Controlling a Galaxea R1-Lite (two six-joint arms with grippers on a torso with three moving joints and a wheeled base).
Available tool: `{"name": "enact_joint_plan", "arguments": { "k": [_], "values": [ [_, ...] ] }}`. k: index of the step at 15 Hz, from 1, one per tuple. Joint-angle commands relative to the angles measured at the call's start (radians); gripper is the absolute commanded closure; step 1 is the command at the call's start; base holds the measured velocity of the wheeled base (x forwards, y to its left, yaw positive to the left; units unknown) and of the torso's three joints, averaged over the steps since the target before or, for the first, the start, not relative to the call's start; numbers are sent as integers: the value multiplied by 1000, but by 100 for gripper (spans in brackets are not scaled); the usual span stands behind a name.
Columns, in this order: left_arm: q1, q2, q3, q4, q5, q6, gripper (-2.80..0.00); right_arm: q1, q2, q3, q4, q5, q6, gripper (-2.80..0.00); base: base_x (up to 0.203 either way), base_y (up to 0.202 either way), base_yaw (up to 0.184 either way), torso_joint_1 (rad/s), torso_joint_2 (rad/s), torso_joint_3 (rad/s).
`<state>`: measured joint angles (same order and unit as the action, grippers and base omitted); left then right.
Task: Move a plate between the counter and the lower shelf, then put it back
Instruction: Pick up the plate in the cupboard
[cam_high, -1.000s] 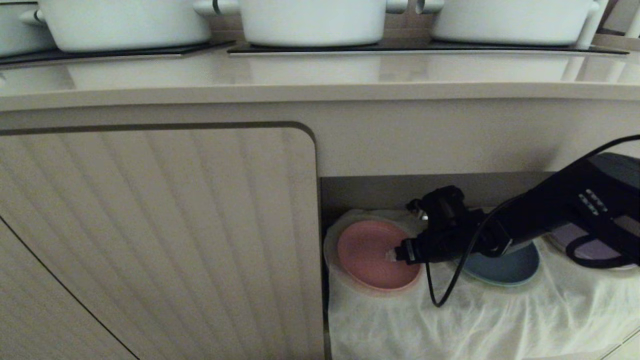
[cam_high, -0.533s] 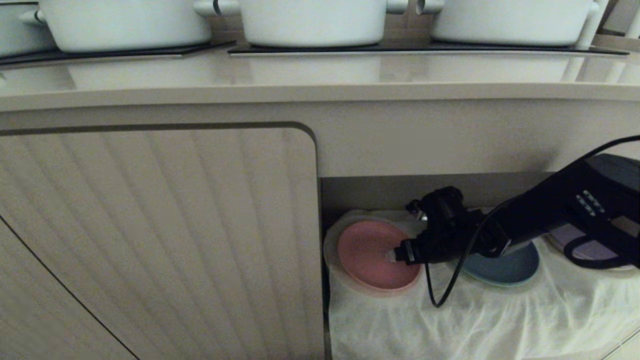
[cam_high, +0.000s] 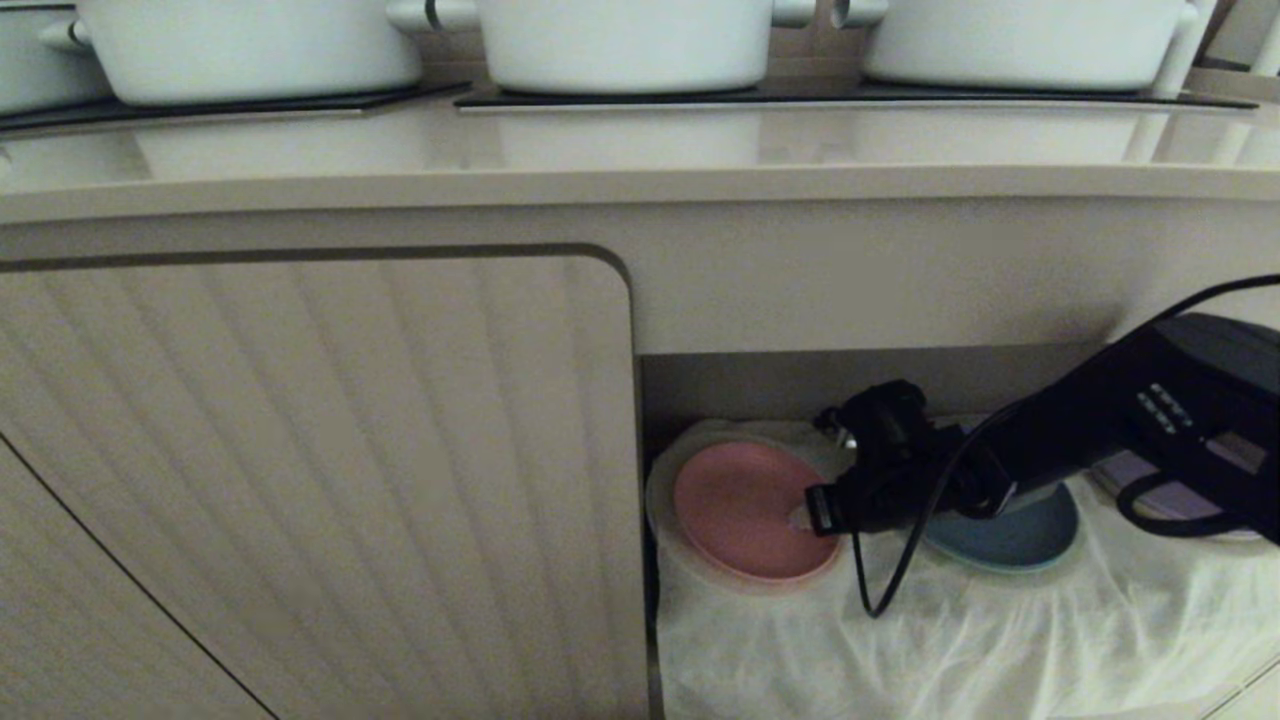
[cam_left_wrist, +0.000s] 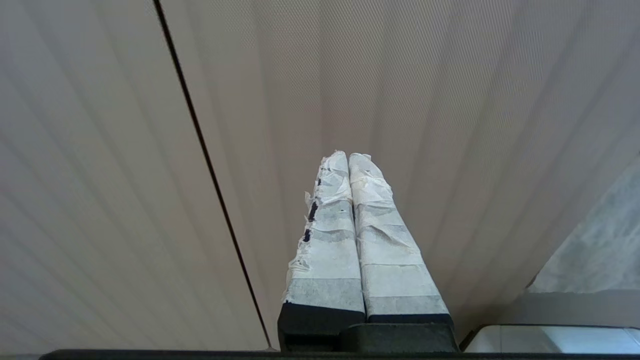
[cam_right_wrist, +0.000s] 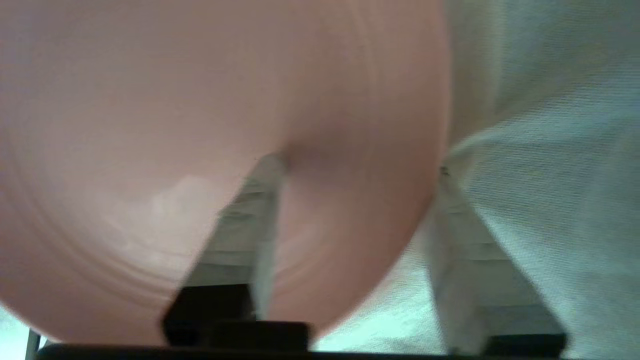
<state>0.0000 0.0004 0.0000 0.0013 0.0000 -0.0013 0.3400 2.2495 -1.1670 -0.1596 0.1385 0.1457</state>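
The pink plate (cam_high: 735, 505) (cam_right_wrist: 150, 125) lies flat at the left end of the lower shelf (cam_high: 950, 640), on its wrinkled white cloth. My right gripper (cam_high: 805, 518) (cam_right_wrist: 357, 169) reaches in from the right to the plate's right rim. Its taped fingers stand apart and straddle that rim, so it is open. One finger (cam_right_wrist: 260, 215) lies over the plate's face and the other (cam_right_wrist: 450, 240) sits just outside the rim on the cloth. My left gripper (cam_left_wrist: 349, 156) is shut on nothing, in front of the ribbed cabinet door. The counter (cam_high: 600, 150) runs across above.
A blue plate (cam_high: 1020, 535) and a purple plate (cam_high: 1130, 470) lie on the shelf to the right, partly under my right arm. White pots (cam_high: 620, 40) stand on the counter's black cooktop panels. The ribbed cabinet door (cam_high: 300, 480) closes off the left side.
My right gripper has sunk a little onto the plate's rim and its fingers have drawn closer together. The plate has not moved.
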Motion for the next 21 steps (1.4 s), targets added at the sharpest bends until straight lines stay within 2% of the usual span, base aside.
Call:
{"name": "enact_joint_plan", "arguments": {
  "k": [1,4,12,21],
  "values": [
    [0,0,0,0,0,0,0,1,2,0,-3,-2,0,0,0,0,0,0,0,0],
    [0,0,0,0,0,0,0,1,2,1,-1,-37,0,0,0,0,0,0,0,0],
    [0,0,0,0,0,0,0,-4,-36,26,6,-40,0,0,0,0,0,0,0,0],
    [0,0,0,0,0,0,0,-27,-167,177,3,-40,-5,0,0,0,0,0,0,0]
  ]
}}
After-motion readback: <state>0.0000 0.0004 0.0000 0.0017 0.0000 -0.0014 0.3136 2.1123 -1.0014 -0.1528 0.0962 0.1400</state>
